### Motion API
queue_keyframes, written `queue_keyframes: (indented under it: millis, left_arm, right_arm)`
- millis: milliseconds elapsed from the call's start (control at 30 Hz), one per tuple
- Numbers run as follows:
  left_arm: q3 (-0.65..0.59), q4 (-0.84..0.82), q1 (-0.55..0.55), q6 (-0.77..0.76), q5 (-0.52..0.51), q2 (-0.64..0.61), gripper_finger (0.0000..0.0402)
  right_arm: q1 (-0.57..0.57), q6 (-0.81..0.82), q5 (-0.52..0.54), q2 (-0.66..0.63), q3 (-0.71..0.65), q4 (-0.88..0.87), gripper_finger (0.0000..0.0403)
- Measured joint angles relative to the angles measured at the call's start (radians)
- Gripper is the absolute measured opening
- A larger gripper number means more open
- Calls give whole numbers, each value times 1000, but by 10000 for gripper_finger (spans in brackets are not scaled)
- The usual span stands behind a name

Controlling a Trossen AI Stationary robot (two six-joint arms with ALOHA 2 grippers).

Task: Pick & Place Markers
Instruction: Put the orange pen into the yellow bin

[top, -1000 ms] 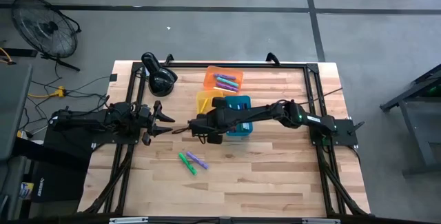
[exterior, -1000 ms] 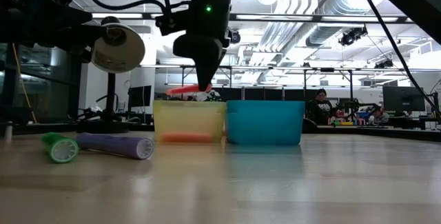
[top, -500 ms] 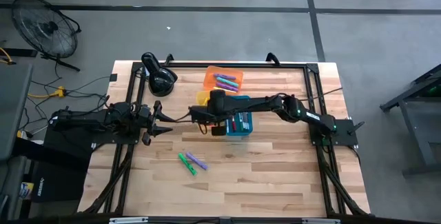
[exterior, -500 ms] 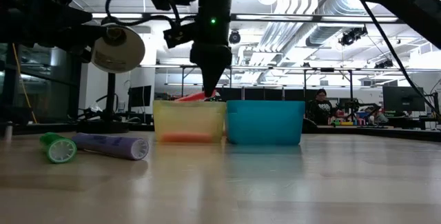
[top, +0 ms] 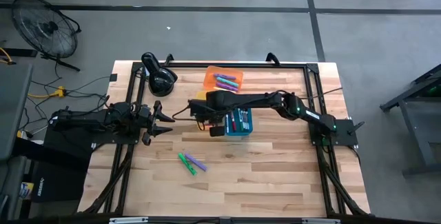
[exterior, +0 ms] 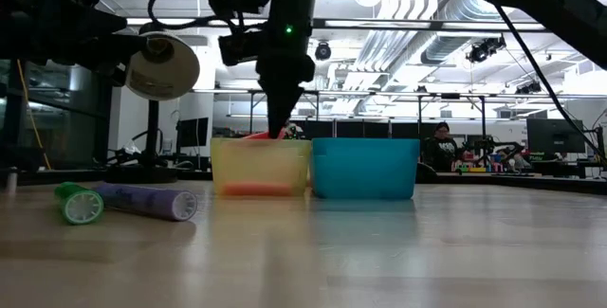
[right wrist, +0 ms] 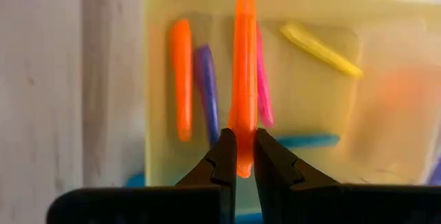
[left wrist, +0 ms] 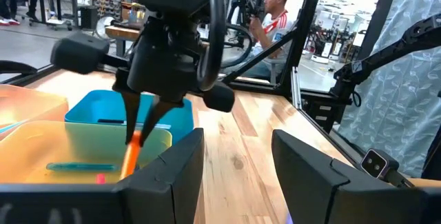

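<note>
Right wrist: marker (right wrist: 244, 79) between fingertips (right wrist: 227, 156)

The table (top: 275, 176) is light wood with pale stripes. Three see-through trays sit near its far edge — an orange tray (top: 209, 74), a yellow tray (right wrist: 160, 79) and a blue tray (exterior: 365, 169). The right tool (right wrist: 238, 156) is black and pinches a bright orange marker (right wrist: 244, 72). Inside the yellow tray lie another orange marker (right wrist: 181, 79), a purple one (right wrist: 206, 89), a pink one (right wrist: 264, 89) and a yellow one (right wrist: 319, 49). Out on the wood — a green marker (top: 186, 163) beside a purple marker (top: 198, 160). The left tool (top: 164, 119) is black too.
</note>
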Motion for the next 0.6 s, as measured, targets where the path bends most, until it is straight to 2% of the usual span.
queue_keyframes:
  millis: [600]
  left_arm:
    - [0,0,0,0,0,0,170]
  right_arm:
    - [1,29,-72,26,-2,40,24]
